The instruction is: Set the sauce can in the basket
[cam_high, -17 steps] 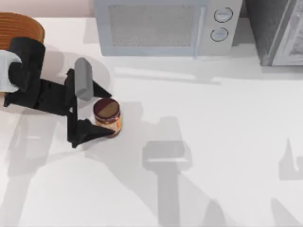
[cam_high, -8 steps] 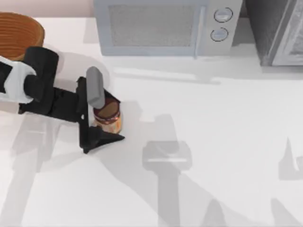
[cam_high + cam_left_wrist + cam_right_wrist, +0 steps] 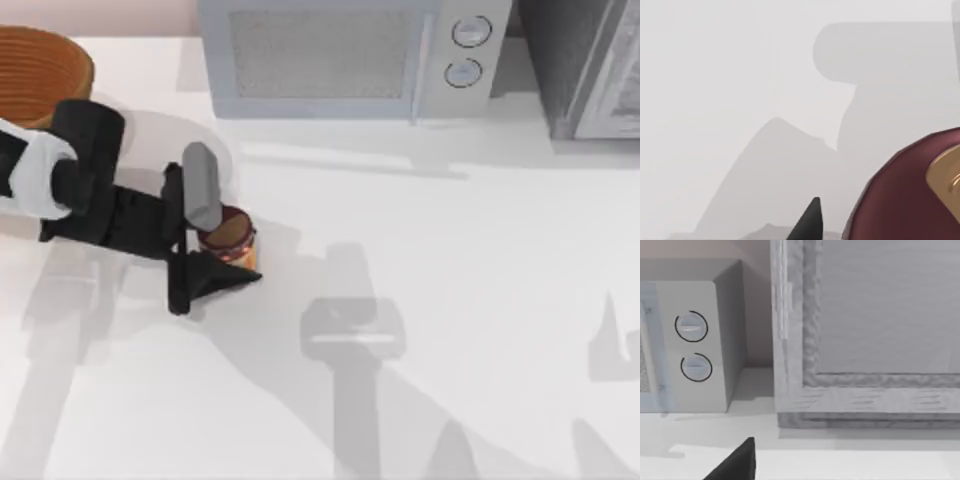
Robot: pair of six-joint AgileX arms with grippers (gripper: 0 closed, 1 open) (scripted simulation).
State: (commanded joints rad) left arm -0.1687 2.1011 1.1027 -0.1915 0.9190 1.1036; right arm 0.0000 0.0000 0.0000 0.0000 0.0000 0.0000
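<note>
Sauce can [image 3: 229,236] between left claw [image 3: 226,238] fingers

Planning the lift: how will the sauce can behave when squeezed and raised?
The sauce can looks rigid, so probably won't deform between the left gripper jaws. Short and upright, it seems unlikely to tip. Its smooth round side might slip or twist.

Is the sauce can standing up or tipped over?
Upright: the top view shows the sauce can's round maroon top facing up, on the table between the left tool's fingers.
</note>
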